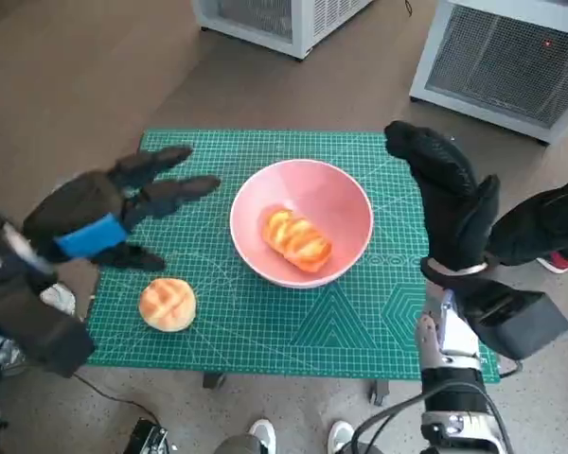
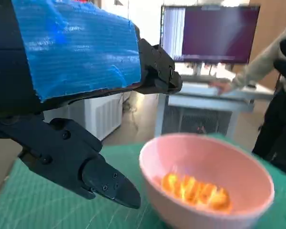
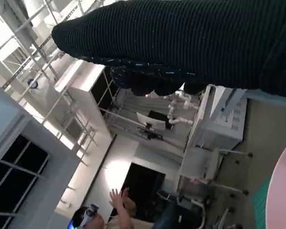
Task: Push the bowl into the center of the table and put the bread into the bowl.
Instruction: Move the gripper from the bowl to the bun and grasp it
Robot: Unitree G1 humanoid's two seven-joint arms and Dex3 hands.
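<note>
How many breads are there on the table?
2. One long, striped golden bread lies inside the pink round bowl. One round golden bun sits on the green cutting mat, beside the bowl, near the left robot hand. None looks hidden.

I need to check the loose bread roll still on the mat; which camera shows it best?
The head view: the round bread roll lies whole on the green mat, beside the pink bowl. The left wrist view shows only the bowl and the bread inside it; the right wrist view shows no roll.
</note>
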